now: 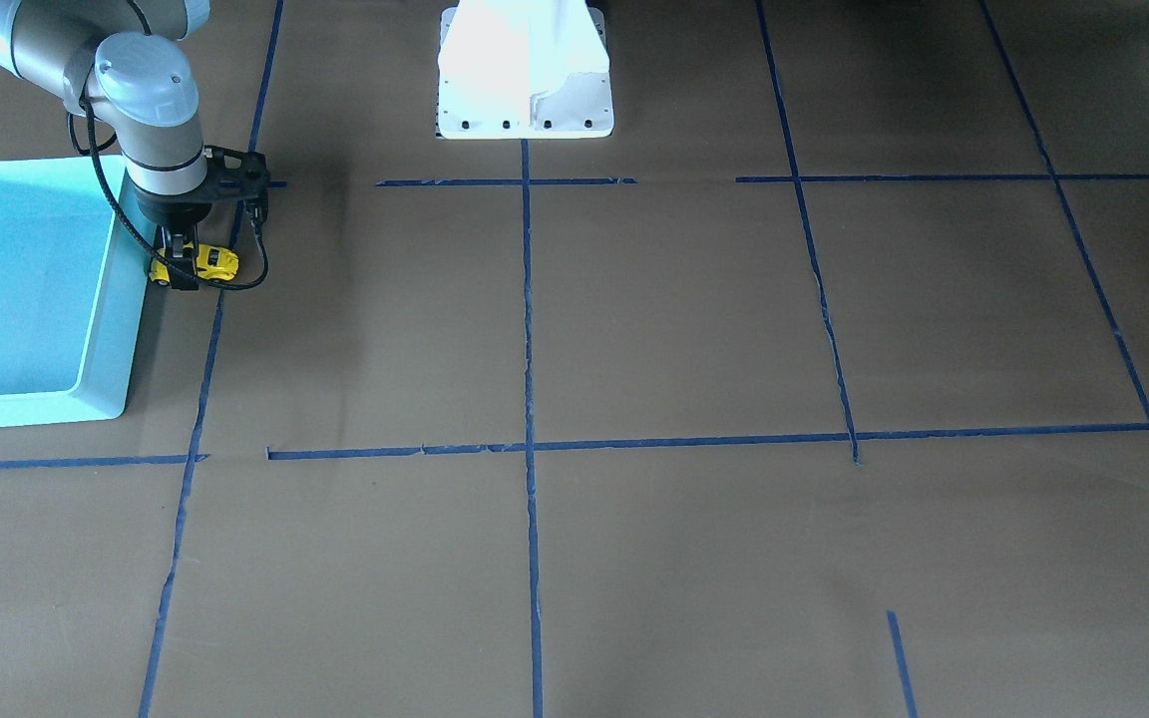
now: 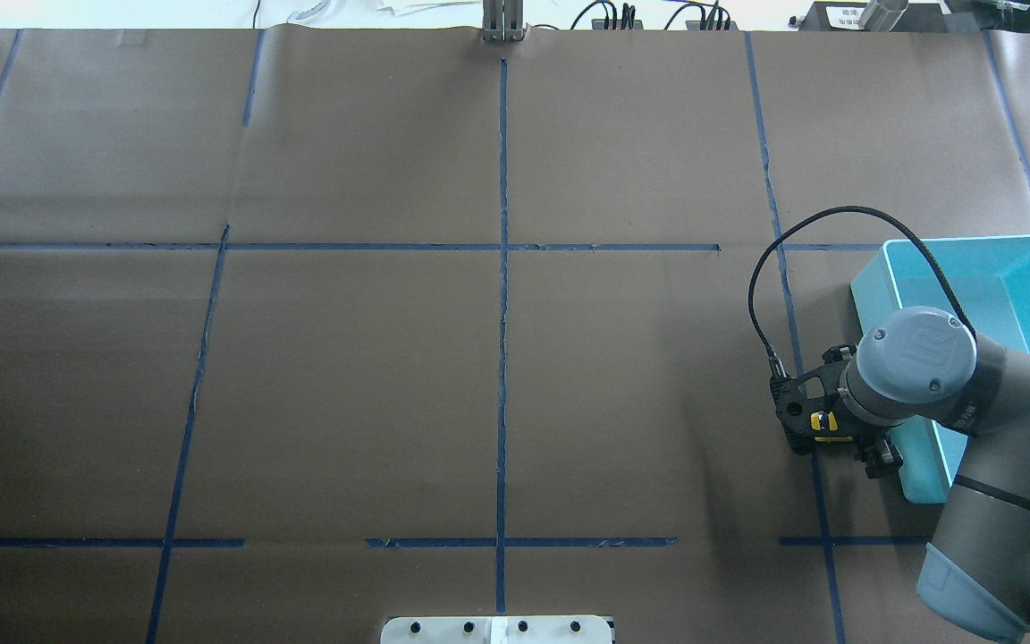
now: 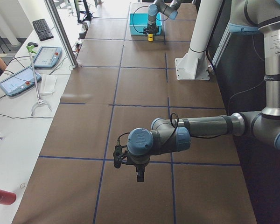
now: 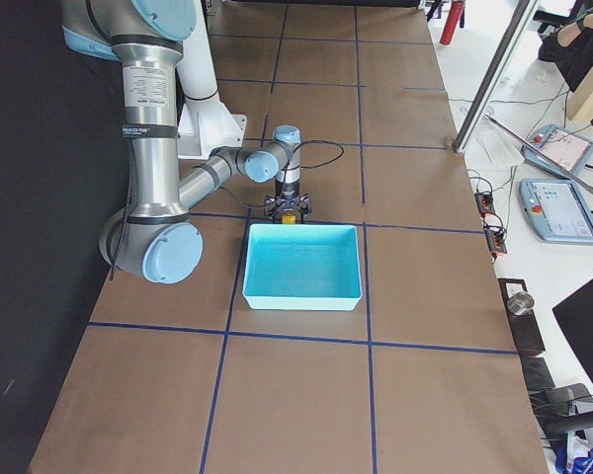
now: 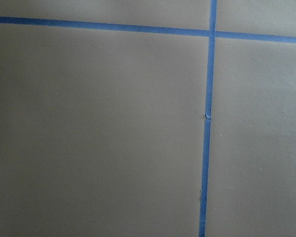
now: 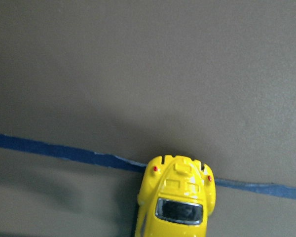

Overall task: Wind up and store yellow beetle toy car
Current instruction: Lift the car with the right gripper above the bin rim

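Observation:
The yellow beetle toy car (image 1: pixel 212 261) sits low at the table surface, just outside the turquoise bin's (image 1: pixel 108 329) wall, over a blue tape line. My right gripper (image 1: pixel 181 265) stands straight down over it, with black fingers on both sides of the car's middle, still open. The right wrist view shows the car's roof and one end (image 6: pixel 180 197) at the bottom edge; no fingers show there. The overhead view shows a sliver of yellow (image 2: pixel 823 426) under the wrist. My left gripper (image 3: pixel 139 177) hangs above bare table far from the car; I cannot tell its state.
The turquoise bin (image 2: pixel 877 288) is on the robot's right side, right beside the gripper. The white robot base (image 1: pixel 525 95) stands at the table's middle edge. Blue tape lines cross the brown table. Tablets and a keyboard lie on a side bench (image 3: pixel 18 79).

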`<control>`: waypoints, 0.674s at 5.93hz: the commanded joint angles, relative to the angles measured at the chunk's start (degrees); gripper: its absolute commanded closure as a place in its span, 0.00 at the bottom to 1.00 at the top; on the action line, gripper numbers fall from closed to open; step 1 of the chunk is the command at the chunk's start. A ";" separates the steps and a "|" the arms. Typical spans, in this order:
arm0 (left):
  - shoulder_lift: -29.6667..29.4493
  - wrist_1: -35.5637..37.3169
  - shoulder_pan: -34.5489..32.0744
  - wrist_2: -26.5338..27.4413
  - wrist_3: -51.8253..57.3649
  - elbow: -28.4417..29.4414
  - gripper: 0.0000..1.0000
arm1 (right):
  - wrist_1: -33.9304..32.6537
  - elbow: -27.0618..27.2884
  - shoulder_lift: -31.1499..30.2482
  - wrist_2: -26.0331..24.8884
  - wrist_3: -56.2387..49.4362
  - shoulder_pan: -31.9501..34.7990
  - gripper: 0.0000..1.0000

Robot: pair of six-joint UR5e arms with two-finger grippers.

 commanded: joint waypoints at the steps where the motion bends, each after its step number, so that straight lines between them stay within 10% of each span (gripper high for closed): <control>1: 0.02 -0.09 0.00 -0.21 0.12 -0.23 0.00 | 0.05 -0.59 0.00 0.15 0.15 0.08 0.10; 4: -0.07 -0.09 0.00 -0.21 0.20 -0.24 0.00 | -0.04 -0.42 0.00 0.15 0.33 0.09 0.71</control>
